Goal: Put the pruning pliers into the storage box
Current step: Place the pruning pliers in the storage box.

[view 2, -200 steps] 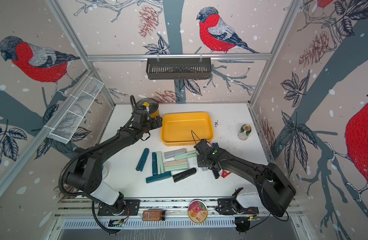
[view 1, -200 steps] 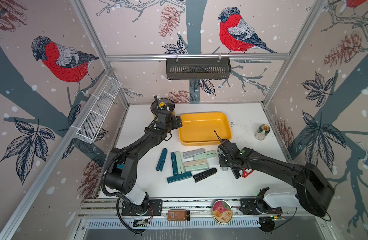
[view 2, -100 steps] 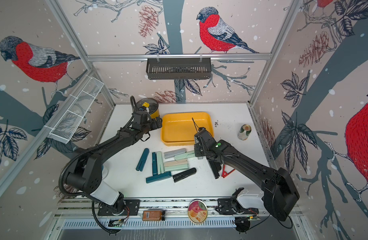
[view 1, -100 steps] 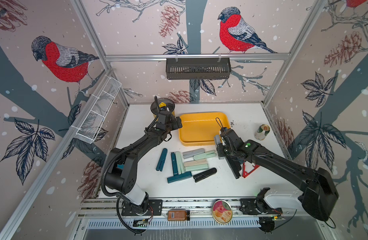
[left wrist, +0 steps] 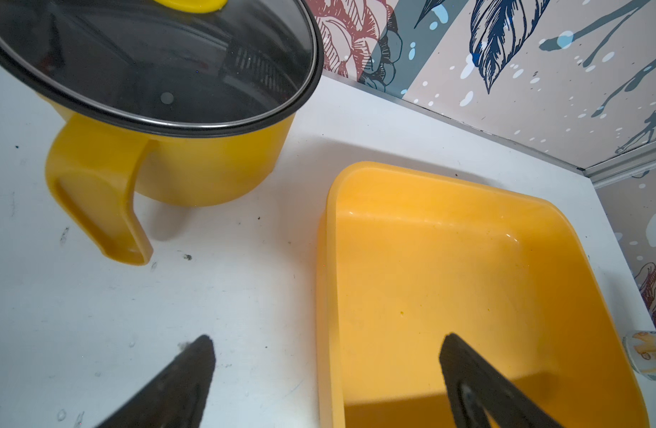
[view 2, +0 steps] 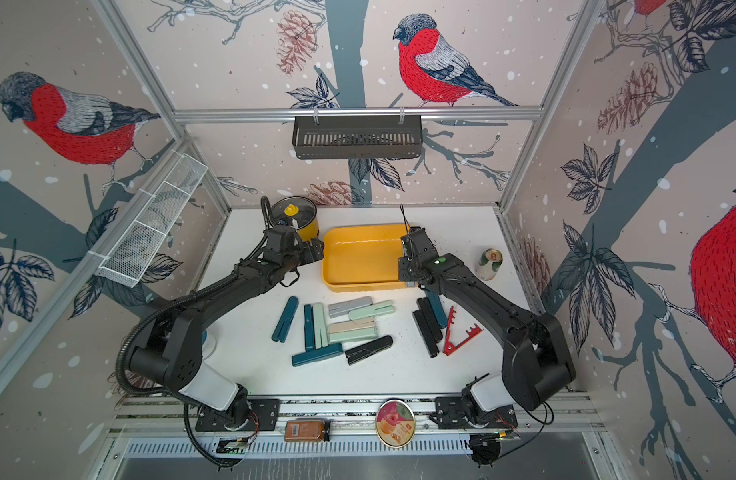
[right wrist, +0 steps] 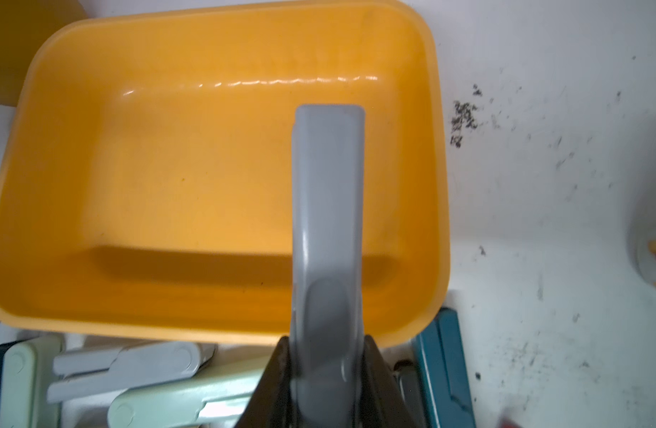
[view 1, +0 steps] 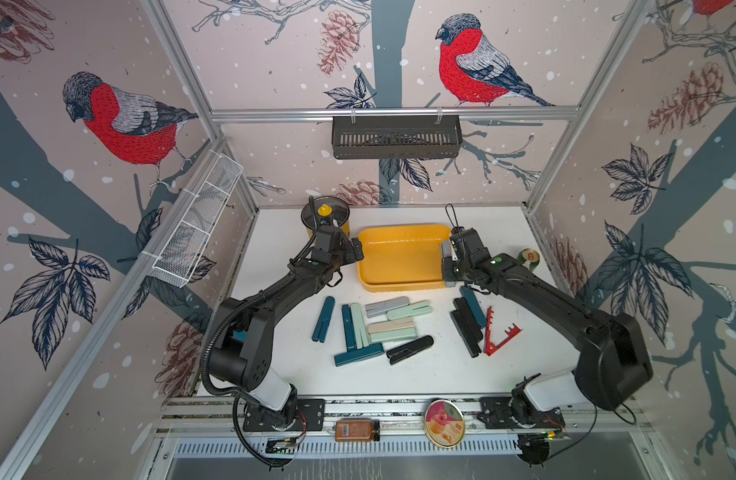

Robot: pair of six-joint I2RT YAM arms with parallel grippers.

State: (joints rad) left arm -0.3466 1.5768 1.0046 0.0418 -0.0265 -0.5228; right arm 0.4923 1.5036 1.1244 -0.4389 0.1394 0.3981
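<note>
The storage box, a shallow yellow tray (view 1: 399,232) (view 2: 360,232) (right wrist: 208,166), stands empty at the back middle of the table. My right gripper (view 1: 446,270) (right wrist: 326,344) hangs over the box's right end, shut on a grey pruning pliers (right wrist: 328,222) (view 1: 444,252) that points out over the box floor. My left gripper (view 1: 356,249) (left wrist: 328,342) is open, one finger on each side of the box's left rim (left wrist: 324,296). Several teal, mint, grey, beige and black pruning pliers (view 1: 383,328) lie in front of the box. A red V-shaped one (view 1: 497,334) lies to their right, beside black and teal ones (view 1: 466,320).
A yellow lidded pot (view 1: 325,216) (left wrist: 178,148) stands just behind my left gripper. A drink can (view 1: 530,259) stands right of my right arm. A black slotted basket (view 1: 395,135) and a white wire basket (view 1: 196,224) hang on the walls. A tin (view 1: 444,423) and a jar (view 1: 356,430) sit on the front rail.
My right arm has lifted the grey pliers from near the red one and carried it back to over the box's right end. The left arm has not moved.
</note>
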